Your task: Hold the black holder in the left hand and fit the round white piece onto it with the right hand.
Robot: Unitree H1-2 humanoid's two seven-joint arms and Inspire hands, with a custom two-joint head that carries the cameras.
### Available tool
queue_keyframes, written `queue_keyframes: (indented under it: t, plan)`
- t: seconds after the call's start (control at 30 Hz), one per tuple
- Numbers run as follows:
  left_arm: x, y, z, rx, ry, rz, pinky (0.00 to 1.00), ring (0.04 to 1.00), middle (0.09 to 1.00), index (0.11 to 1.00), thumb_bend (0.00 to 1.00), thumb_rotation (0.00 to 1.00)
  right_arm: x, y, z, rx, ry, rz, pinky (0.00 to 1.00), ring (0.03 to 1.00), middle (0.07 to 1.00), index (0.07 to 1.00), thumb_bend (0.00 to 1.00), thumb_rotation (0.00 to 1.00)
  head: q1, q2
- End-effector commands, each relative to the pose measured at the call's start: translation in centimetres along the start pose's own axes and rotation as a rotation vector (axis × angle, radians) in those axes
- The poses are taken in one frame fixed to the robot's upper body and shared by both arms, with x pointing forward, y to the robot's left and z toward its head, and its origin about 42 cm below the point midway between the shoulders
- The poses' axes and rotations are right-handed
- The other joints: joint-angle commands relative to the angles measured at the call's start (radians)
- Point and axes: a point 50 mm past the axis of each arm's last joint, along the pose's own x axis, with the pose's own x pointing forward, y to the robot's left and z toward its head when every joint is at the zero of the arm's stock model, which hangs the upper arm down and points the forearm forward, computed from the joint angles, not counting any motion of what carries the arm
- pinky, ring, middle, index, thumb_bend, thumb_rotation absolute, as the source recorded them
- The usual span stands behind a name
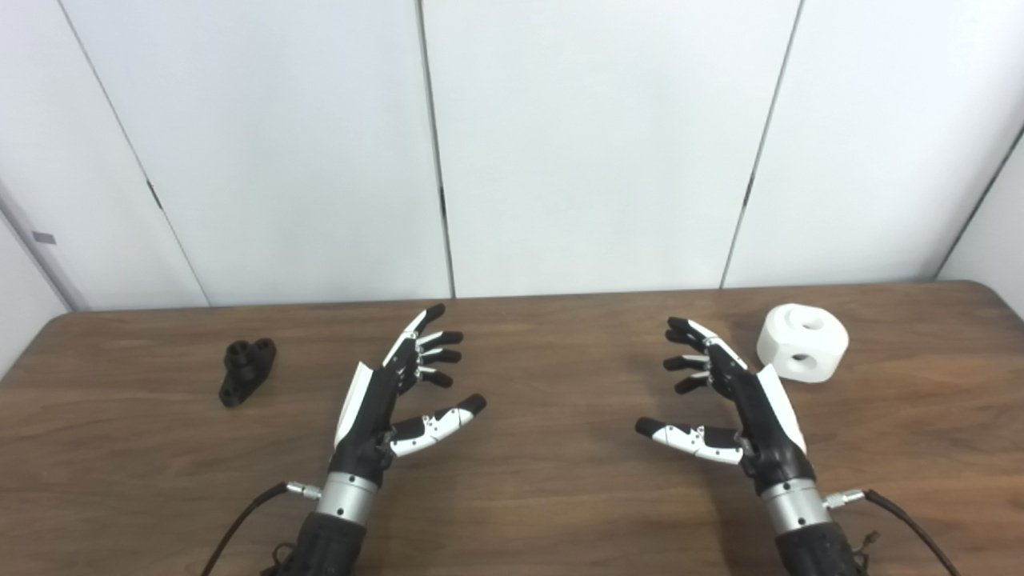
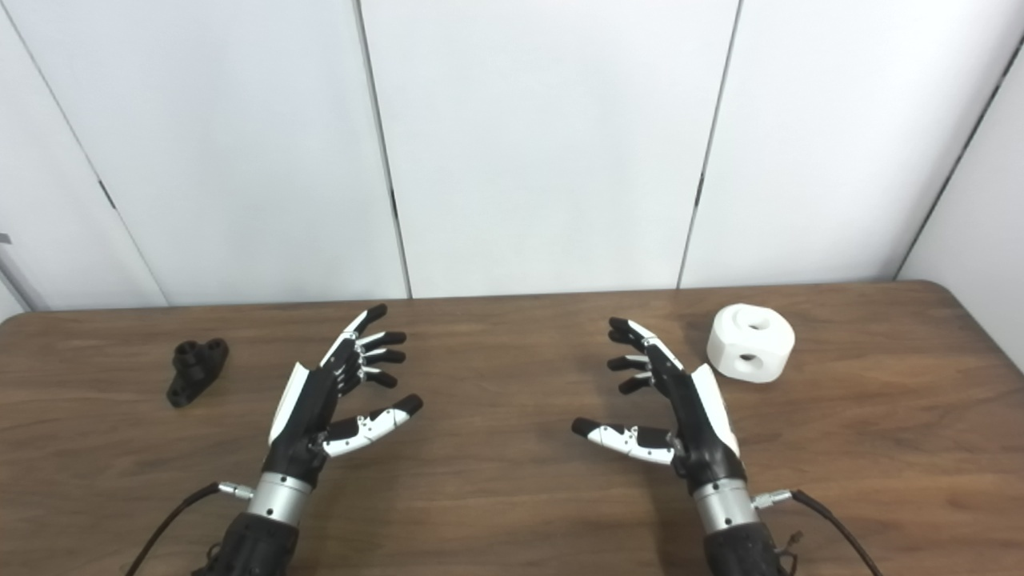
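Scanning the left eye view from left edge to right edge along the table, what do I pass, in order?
black holder → left hand → right hand → round white piece

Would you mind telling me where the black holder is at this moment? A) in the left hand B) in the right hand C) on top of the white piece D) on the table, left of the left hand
D: the black holder lies on the table, left of the open left hand, which is not touching it.
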Motion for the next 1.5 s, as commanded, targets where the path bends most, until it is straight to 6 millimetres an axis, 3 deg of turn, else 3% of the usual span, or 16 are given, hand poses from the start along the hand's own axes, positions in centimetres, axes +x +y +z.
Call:
queue_keyframes:
  t: [0.0, 0.4, 0.97, 1.1, 1.33, 1.47]
  plan:
    - [1.2, 0.6, 1.3, 0.006, -0.085, 0.020, 0.60, 0.736, 0.799, 0.922, 0.67, 0.17, 1.5, -0.7, 1.9, 0.005, -0.094, -0.026, 0.56, 0.702, 0.825, 0.847, 0.61, 0.20, -0.001, 0.001]
    - [1.1, 0.5, 1.2, -0.016, -0.084, 0.022, 0.61, 0.736, 0.801, 0.866, 0.66, 0.13, 1.6, -0.6, 1.9, 0.013, -0.087, -0.028, 0.57, 0.710, 0.826, 0.850, 0.61, 0.20, -0.002, 0.001]
    - [1.1, 0.6, 1.3, -0.019, -0.080, 0.019, 0.60, 0.725, 0.802, 0.876, 0.66, 0.13, 1.5, -0.7, 2.0, 0.017, -0.086, -0.028, 0.57, 0.709, 0.826, 0.852, 0.61, 0.21, 0.011, 0.001]
    - [1.2, 0.1, 1.4, -0.010, -0.080, 0.014, 0.60, 0.728, 0.801, 0.874, 0.66, 0.14, 1.4, -1.1, 1.7, 0.017, -0.087, -0.025, 0.57, 0.713, 0.831, 0.854, 0.61, 0.20, 0.087, -0.007]
    - [1.1, -1.9, 1.2, -0.017, -0.070, -0.010, 0.57, 0.721, 0.802, 0.874, 0.67, 0.13, 0.8, -2.4, 0.6, 0.038, -0.079, -0.025, 0.57, 0.721, 0.842, 0.860, 0.58, 0.14, 0.279, -0.065]
    - [1.2, -2.9, 1.0, -0.001, -0.051, -0.028, 0.59, 0.739, 0.805, 0.867, 0.69, 0.15, 0.5, -3.1, 0.1, 0.045, -0.065, -0.030, 0.59, 0.723, 0.836, 0.859, 0.58, 0.10, 0.342, -0.085]
